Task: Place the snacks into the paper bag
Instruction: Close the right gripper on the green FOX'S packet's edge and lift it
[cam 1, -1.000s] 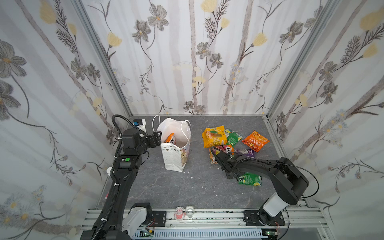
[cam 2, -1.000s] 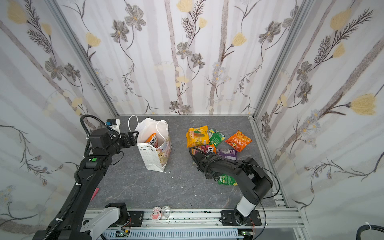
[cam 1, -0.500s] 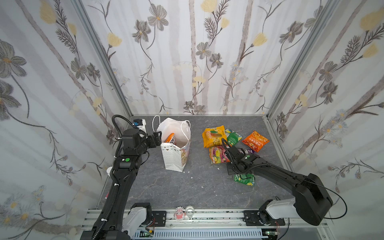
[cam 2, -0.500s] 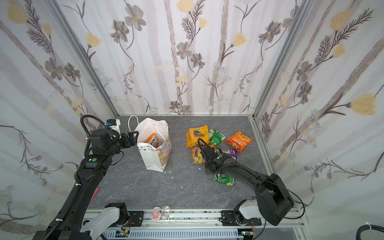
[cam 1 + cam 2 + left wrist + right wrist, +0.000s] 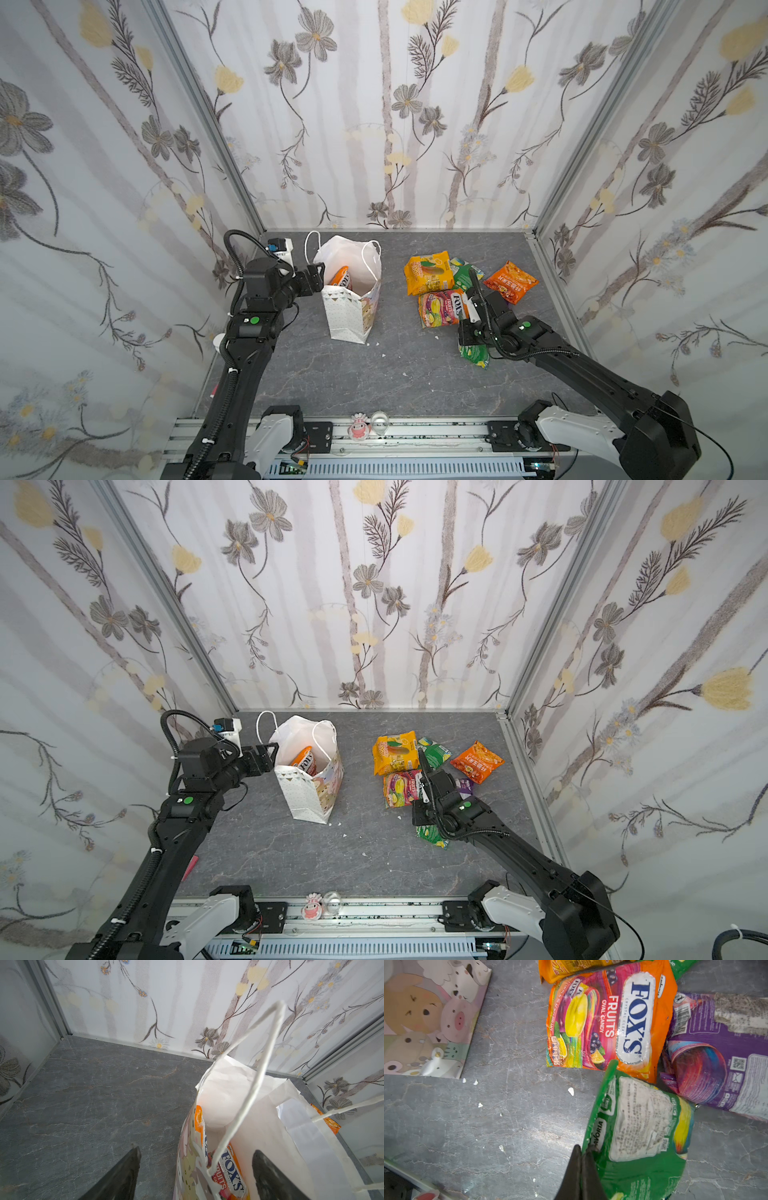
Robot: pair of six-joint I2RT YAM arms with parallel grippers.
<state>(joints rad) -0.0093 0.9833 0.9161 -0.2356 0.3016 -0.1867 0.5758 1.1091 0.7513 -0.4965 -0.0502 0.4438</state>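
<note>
Six snacks [image 5: 442, 306] out, 1 paper bag [image 5: 349, 316], green pkt [image 5: 639, 1126] in R fingers [image 5: 572, 1176]

Finding: I work in a purpose-built robot test cell, a laboratory rig rather than a home, despite the wallpaper.

Evidence: the desk [image 5: 332, 374] is a grey marbled slab boxed in on three sides by tall flat panels [image 5: 374, 124] papered with flowers. Bare aluminium posts [image 5: 204, 112] join the panels at the desk's far corners. Along the desk's near edge runs a slotted aluminium rail [image 5: 415, 434]. My left arm's base [image 5: 274, 432] and my right arm's base [image 5: 573, 428] are both mounted on it. A small toy figure [image 5: 358, 430] sits at the middle of the rail. Black cabling [image 5: 744, 935] lies loose beyond the desk's near right corner.
</note>
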